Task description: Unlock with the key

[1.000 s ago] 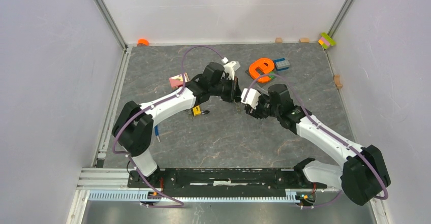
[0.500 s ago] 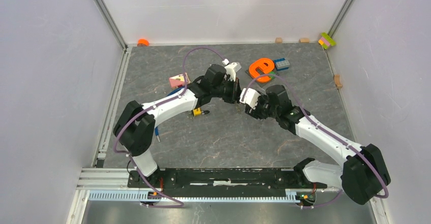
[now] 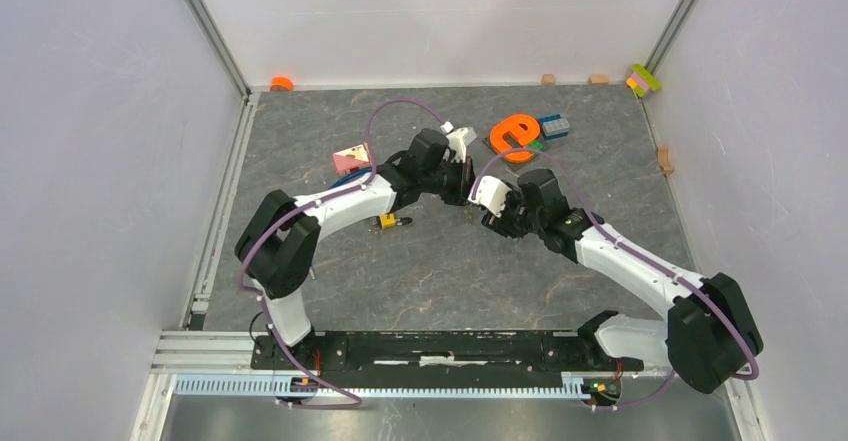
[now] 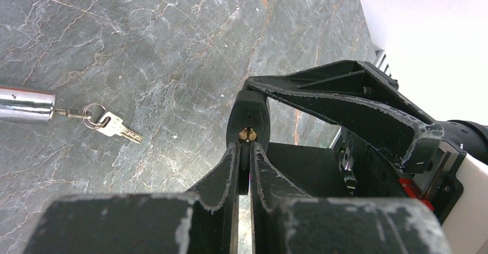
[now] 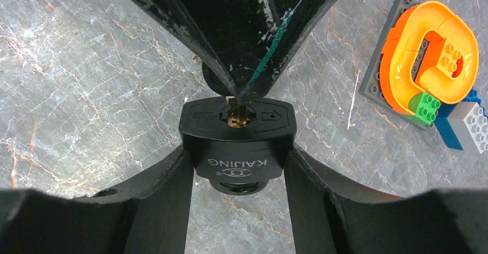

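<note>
Black plastic-cased padlock (image 5: 237,150) was held by right gripper (image 5: 237,157), fingers half-spread around it, left gripper (image 4: 246,150) pinched nearly closed on small brass key (image 4: 248,133) at its keyhole, bare grey marbled tabletop (image 5: 86,93) lay open beneath.

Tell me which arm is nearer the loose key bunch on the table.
Left. The left arm passes right beside the key bunch; the right arm reaches in from well off to its right.

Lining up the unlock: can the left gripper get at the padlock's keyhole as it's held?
Probably yes. The right gripper holds the padlock with its keyhole facing the left gripper, whose key sits right at it, nothing between.
</note>
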Action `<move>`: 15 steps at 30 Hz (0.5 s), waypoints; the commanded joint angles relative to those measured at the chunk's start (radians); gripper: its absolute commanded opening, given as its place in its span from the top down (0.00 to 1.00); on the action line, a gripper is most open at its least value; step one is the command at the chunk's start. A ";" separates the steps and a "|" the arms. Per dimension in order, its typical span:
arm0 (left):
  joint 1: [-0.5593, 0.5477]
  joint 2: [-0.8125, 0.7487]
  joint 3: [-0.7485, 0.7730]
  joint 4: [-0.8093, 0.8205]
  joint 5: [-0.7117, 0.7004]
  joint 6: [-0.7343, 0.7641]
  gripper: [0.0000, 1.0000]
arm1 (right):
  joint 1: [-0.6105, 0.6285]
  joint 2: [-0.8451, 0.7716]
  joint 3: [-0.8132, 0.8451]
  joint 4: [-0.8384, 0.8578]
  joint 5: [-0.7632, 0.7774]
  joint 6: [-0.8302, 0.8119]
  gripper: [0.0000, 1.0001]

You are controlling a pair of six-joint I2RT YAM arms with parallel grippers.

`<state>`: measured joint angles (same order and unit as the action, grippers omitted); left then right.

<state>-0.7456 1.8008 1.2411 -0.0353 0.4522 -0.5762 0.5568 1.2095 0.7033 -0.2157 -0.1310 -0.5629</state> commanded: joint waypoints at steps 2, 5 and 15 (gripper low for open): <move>-0.040 0.052 -0.022 -0.097 0.069 -0.038 0.98 | 0.007 -0.025 0.136 0.322 0.007 0.030 1.00; -0.050 0.059 -0.023 -0.089 0.090 -0.033 0.97 | 0.008 -0.025 0.146 0.317 -0.014 0.018 1.00; -0.060 0.002 -0.057 -0.139 0.039 0.120 0.98 | -0.061 -0.003 0.227 0.185 -0.276 -0.066 1.00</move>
<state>-0.7486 1.8133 1.2396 -0.0284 0.4828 -0.5545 0.5068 1.2449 0.7670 -0.3294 -0.2440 -0.5900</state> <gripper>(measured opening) 0.127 0.589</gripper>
